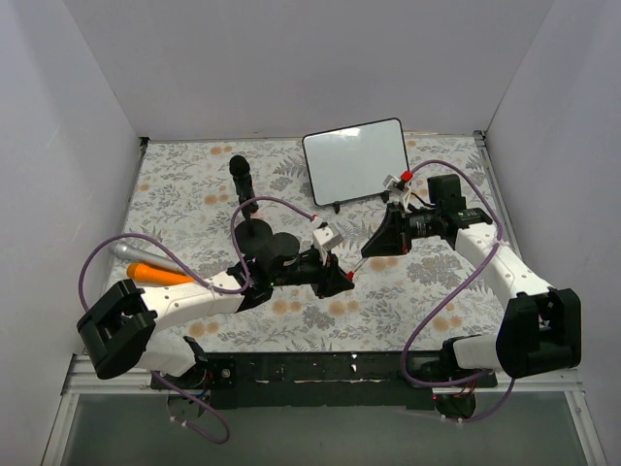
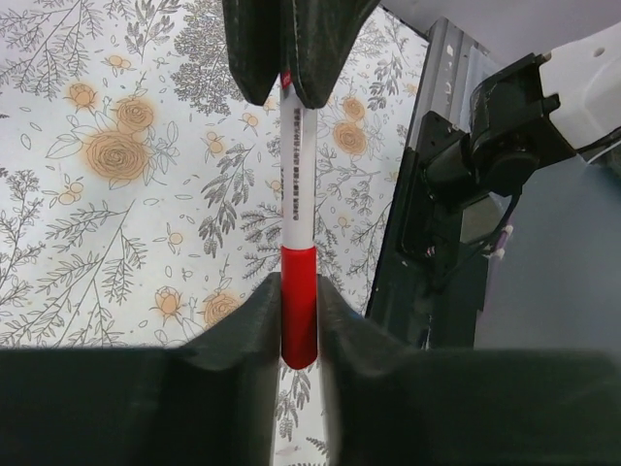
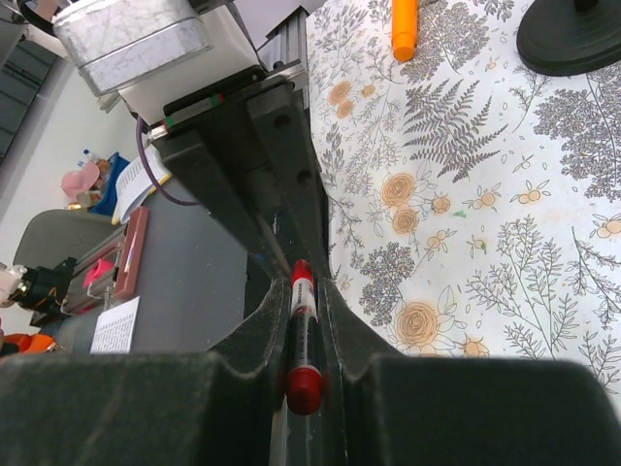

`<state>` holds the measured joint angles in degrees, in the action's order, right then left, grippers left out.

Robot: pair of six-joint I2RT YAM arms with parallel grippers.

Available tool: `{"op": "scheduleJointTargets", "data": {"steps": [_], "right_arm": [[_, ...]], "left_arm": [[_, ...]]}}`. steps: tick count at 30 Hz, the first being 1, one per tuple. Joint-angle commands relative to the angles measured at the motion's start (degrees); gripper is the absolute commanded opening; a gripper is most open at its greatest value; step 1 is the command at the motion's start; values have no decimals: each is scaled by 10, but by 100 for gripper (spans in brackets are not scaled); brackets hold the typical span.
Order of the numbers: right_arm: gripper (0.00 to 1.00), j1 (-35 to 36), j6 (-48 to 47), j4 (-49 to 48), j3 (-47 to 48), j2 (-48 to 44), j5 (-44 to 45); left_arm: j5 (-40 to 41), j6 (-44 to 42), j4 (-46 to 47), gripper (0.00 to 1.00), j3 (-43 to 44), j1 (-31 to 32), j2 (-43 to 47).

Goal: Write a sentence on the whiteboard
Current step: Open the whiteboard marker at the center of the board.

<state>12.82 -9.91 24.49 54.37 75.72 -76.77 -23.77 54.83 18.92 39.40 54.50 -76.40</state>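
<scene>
L jaws clamped on red section of marker (image 2: 296, 184), R jaws shut on its other end so pen spans btwn both pairs, whiteboard (image 1: 355, 161) propped on counter (image 1: 184, 184) beyond R jaws, not touching.

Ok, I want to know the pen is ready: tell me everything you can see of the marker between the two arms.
The marker is a slim white plastic-looking barrel with fine black print and a red section at one end and a short red piece at the other. It is held over the floral cloth, bridging the two arms: the left fingers pinch the red section, the right fingers clamp the other end. Whether the red part is a cap cannot be told.
</scene>
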Motion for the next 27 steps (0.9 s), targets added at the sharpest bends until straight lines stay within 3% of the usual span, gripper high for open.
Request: {"op": "scheduleJointTargets", "data": {"steps": [1, 3, 5, 6, 7, 8, 11, 18, 27], "right_arm": [[1, -1, 10, -22, -7, -8, -15], [1, 0, 7, -21, -11, -9, -15], [1, 0, -12, -8, -12, -10, -16], [6, 1, -24, 4, -8, -8, -17], [16, 1, -57, 15, -5, -8, -15], [38, 1, -81, 50, -1, -8, -13], [62, 1, -197, 147, 36, 5, 14], [65, 34, -247, 185, 47, 17, 21], [54, 55, -244, 191, 56, 35, 11]], "left_arm": [[7, -12, 8, 9, 16, 1, 7], [6, -15, 8, 0, 16, 0, 9], [5, -17, 1, 0, 17, 1, 10], [4, -18, -2, 0, 17, 1, 10], [-5, -22, -5, 0, 17, 0, 11], [-9, -31, -19, 0, 18, 0, 10], [-30, -46, -45, 0, 18, -4, 15], [-43, -42, -49, 0, 14, -10, 27], [-39, -24, -16, 0, 6, -12, 20]]}}
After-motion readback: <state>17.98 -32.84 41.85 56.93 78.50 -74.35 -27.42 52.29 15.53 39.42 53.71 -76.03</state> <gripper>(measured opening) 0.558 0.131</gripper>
